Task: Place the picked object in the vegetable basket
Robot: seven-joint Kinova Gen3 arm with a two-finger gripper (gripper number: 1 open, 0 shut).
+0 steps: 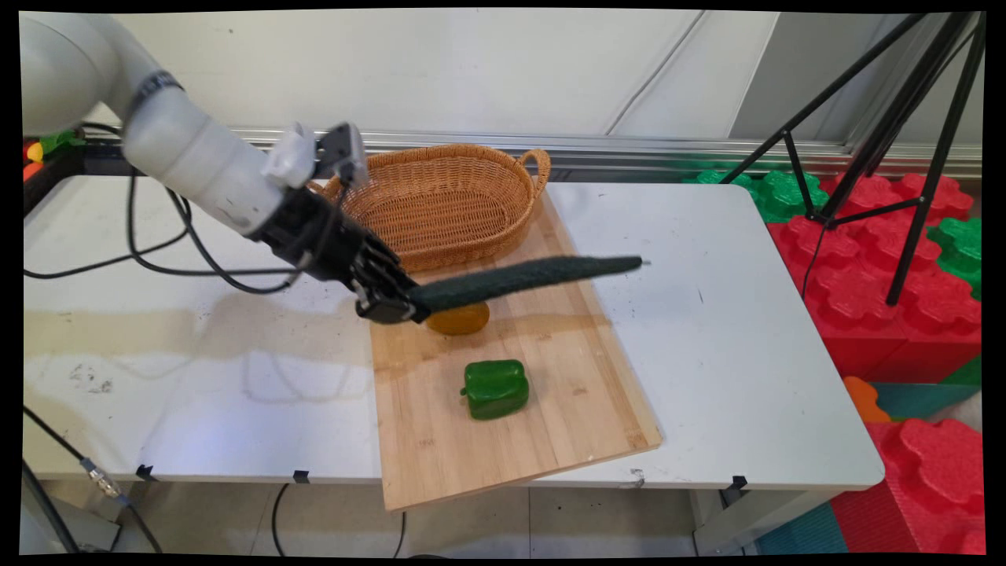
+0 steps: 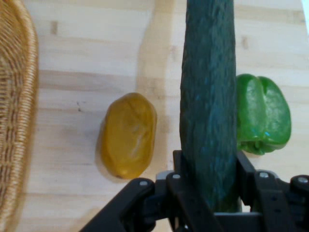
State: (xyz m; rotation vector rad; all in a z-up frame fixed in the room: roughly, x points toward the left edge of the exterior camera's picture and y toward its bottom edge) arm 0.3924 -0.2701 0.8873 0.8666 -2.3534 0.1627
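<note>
My gripper (image 1: 401,303) is shut on one end of a long dark green cucumber (image 1: 526,277), which sticks out to the right, lifted above the wooden cutting board (image 1: 550,409). In the hand view the cucumber (image 2: 208,96) runs up between the fingers (image 2: 181,166) of my gripper (image 2: 208,193). Below it on the board lie a yellow-orange fruit (image 1: 460,319), shown also in the hand view (image 2: 128,135), and a green bell pepper (image 1: 495,388), whose side shows to the right of the cucumber (image 2: 263,113). An empty wicker basket (image 1: 444,204) stands just behind my gripper.
The cutting board overhangs the white table's (image 1: 747,314) front edge. A black tripod (image 1: 904,141) and red and green foam blocks (image 1: 880,259) stand to the right of the table. Black cables (image 1: 181,251) hang from the arm over the table's left part.
</note>
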